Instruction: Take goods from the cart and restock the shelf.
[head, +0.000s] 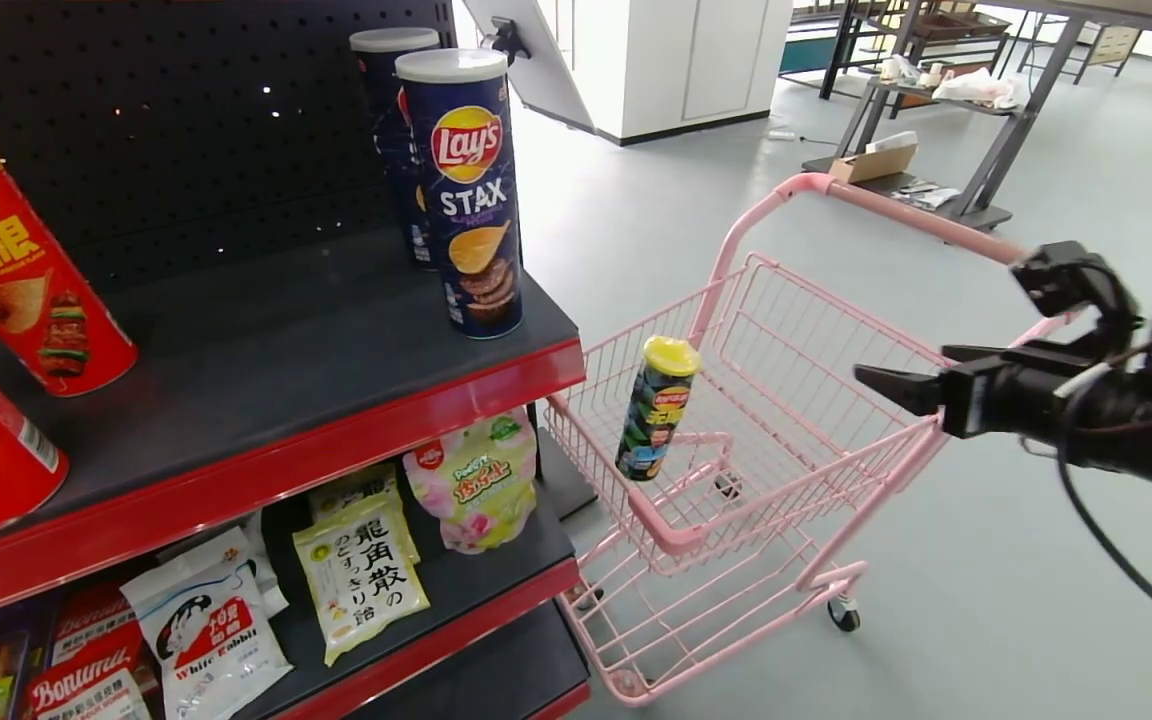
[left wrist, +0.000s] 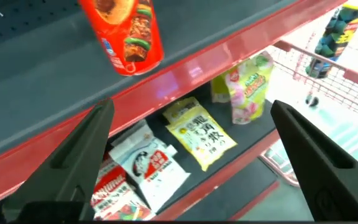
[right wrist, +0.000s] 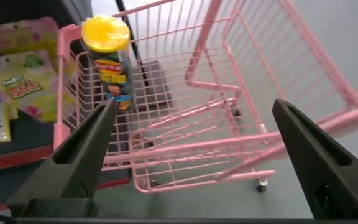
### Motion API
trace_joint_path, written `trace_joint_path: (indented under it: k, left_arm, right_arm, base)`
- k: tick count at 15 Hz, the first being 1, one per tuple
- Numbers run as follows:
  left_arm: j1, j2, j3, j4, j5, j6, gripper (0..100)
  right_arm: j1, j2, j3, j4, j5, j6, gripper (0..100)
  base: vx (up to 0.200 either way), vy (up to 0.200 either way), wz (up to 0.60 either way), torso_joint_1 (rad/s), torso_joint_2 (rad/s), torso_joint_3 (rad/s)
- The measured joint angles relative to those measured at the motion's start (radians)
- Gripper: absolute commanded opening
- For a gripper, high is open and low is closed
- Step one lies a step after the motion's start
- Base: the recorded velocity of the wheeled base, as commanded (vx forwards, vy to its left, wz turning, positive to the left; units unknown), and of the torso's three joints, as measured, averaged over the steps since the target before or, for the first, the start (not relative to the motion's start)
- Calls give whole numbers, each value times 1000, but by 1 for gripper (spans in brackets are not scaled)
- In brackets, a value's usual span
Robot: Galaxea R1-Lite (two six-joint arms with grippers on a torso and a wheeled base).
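Observation:
A pink cart (head: 808, 184) stands to the right of the shelf (head: 336, 440). One chips can (head: 656, 410) with a yellow lid stands tilted in its basket, near the corner closest to the shelf. My right gripper (head: 901, 365) hovers open over the cart's right rim, apart from the can. In the right wrist view the can (right wrist: 110, 62) is ahead of the open gripper (right wrist: 192, 106), above the cart's wire floor (right wrist: 185, 146). My left gripper (left wrist: 191, 106) is open and holds nothing in front of the shelf's red edge (left wrist: 185, 81).
On the upper shelf stand two dark blue chips cans (head: 471, 200) at the right end and red cans (head: 26, 270) at the left. Snack bags (head: 361, 575) lie on the lower shelf. A white cabinet (head: 676, 60) and metal tables (head: 946, 100) stand beyond on grey floor.

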Motion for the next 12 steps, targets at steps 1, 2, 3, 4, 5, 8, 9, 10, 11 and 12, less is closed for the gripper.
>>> trace_joint_path:
  k: [1, 2, 3, 4, 5, 8, 9, 10, 11, 12]
  left_arm:
    - [-1, 20, -5, 0, -28, -6, 100]
    - [-1, 35, -11, -1, -40, -8, 100]
    - [-1, 53, -18, -1, -49, -8, 100]
    - [-1, 72, -25, -2, -54, -7, 100]
    - [-1, 86, -29, -3, -57, -7, 100]
    - [0, 113, -34, -4, -65, -6, 100]
    - [0, 117, -34, -3, -64, -6, 100]
    - [0, 120, -35, -3, -63, -5, 100]
    - [0, 122, -35, -4, -63, -5, 100]
    - [0, 124, -35, -3, -62, -5, 100]
  right_arm:
    - [45, 85, -40, -43, 20, 40, 100]
    - [92, 160, -86, -73, 33, 70, 100]
    - [130, 230, -139, -91, 42, 90, 100]
    - [153, 284, -186, -99, 46, 98, 100]
    - [169, 336, -229, -103, 49, 104, 100]
    - [210, 442, -290, -104, 53, 110, 100]
    - [213, 463, -300, -105, 53, 111, 100]
    - [214, 478, -304, -105, 52, 111, 100]
    - [217, 492, -310, -104, 53, 113, 100]
    - [217, 511, -324, -105, 53, 119, 100]
  base:
    - [0, 0, 0, 0, 0, 0]
    - [0, 0, 0, 0, 0, 0]
    - [0, 0, 0, 0, 0, 0]
    - [0, 0, 0, 0, 0, 0]
    - [0, 0, 0, 0, 0, 0]
    - [0, 0, 0, 0, 0, 0]
    - [0, 0, 0, 0, 0, 0]
    - [0, 0, 0, 0, 0, 0]
    - [0, 0, 0, 0, 0, 0]
    - [0, 0, 0, 0, 0, 0]
